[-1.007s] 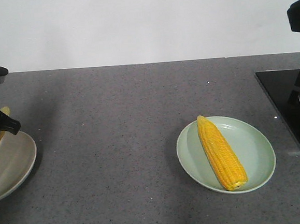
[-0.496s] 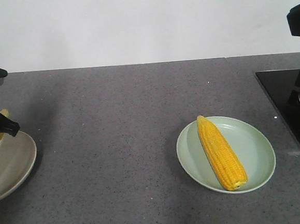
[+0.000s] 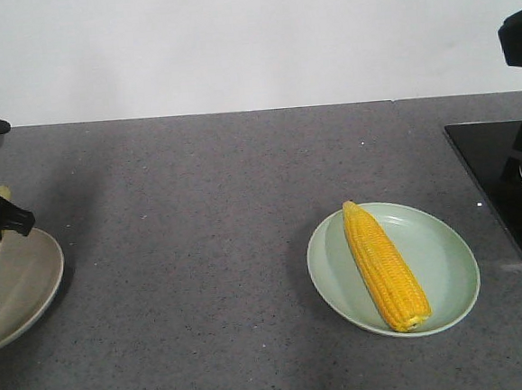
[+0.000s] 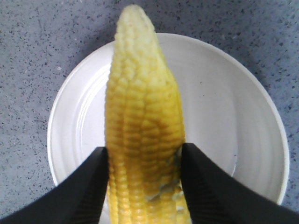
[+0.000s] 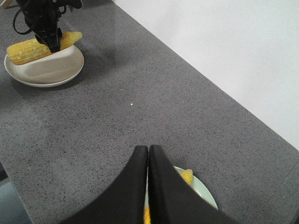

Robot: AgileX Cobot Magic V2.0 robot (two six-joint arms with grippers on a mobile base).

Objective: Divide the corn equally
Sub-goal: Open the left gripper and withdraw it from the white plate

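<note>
I am gripping a corn cob [image 4: 142,126] between the fingers of my left gripper [image 4: 144,182], holding it over the white plate [image 4: 243,116] directly beneath, its tapered tip pointing away from me. My right gripper [image 5: 148,186] is hanging with its jaws pressed together and empty, above the green plate [image 3: 447,262] where the other cob [image 3: 384,265] is lying. I judge this the release step: next I need to open my left gripper and leave this cob on the white plate.

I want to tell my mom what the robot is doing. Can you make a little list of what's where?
left gripper: fingers shut on a corn cob above the white plate
right gripper: fingers shut, empty, held above the green plate
green plate: holds one corn cob
surface: grey countertop
far right: black stovetop
</note>
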